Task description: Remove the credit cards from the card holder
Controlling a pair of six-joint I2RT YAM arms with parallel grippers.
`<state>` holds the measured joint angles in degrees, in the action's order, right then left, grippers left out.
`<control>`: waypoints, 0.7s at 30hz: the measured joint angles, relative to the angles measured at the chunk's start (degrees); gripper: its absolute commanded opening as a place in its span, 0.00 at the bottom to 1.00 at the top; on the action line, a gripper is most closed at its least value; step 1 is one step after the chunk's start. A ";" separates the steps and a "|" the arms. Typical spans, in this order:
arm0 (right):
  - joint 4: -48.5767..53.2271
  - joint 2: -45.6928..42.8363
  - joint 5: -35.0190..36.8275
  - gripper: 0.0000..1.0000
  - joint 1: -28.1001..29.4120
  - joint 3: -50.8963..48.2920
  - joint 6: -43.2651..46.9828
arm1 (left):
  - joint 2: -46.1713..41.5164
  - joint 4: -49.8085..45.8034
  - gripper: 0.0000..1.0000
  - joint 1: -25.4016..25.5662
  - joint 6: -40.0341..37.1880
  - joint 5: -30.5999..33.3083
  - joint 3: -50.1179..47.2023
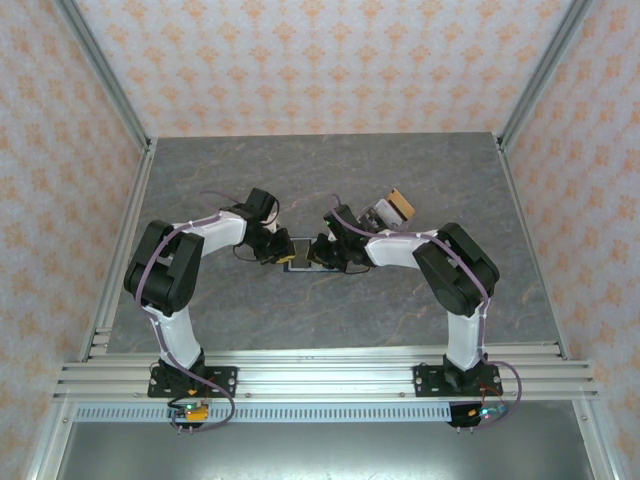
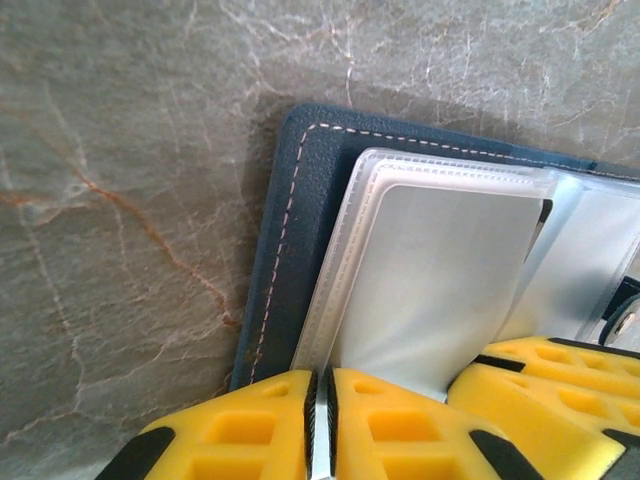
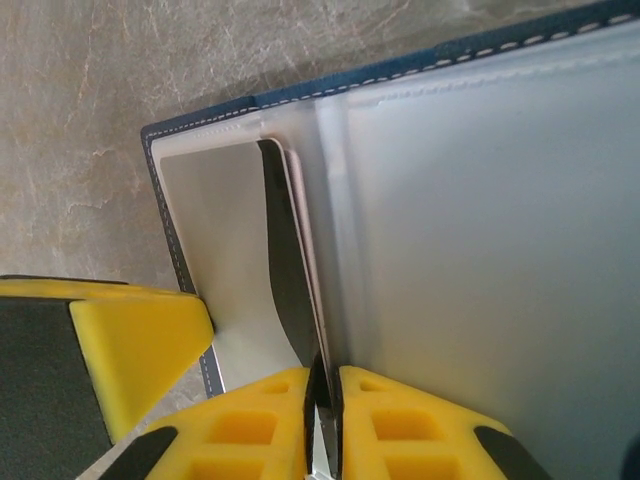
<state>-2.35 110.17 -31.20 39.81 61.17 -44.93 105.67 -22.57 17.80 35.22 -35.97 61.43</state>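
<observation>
The navy blue card holder [image 1: 300, 263] lies open on the table between the two arms. My left gripper [image 2: 322, 385] [image 1: 278, 248] is shut on the edge of one of its clear plastic sleeves [image 2: 345, 250], beside the stitched navy cover [image 2: 295, 210]. My right gripper [image 3: 327, 380] [image 1: 325, 250] is shut on the thin edges of credit cards [image 3: 285, 260], one black with a pale one against it, standing up from the card holder [image 3: 450, 250]. Each wrist view shows the other gripper's yellow fingers [image 2: 560, 370] [image 3: 135, 335] close by.
A small stack of loose cards [image 1: 392, 207] with an orange-brown one on top lies on the grey marble table [image 1: 250, 180] just behind the right arm. Patterned walls and metal rails [image 1: 120, 240] border the table.
</observation>
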 measured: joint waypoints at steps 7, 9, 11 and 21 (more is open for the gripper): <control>-1.66 0.04 -0.13 0.11 -0.15 -0.74 -0.76 | 0.00 2.01 0.08 -0.72 1.03 -1.81 -1.01; -1.99 0.04 -0.15 0.07 -0.28 -0.96 -1.07 | -0.02 2.64 0.08 -0.94 1.25 -2.25 -1.27; -2.40 0.04 -0.11 0.02 -0.48 -1.20 -1.29 | -0.02 2.97 0.08 -1.05 1.38 -2.38 -1.33; -4.15 -2.47 1.16 0.00 -0.59 -4.11 -0.48 | -0.20 3.08 0.17 -1.07 1.31 -2.64 -1.51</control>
<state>-6.50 107.70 -30.04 39.22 57.06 -45.41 105.47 -19.49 16.73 36.53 -38.61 59.92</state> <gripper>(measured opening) 0.048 0.161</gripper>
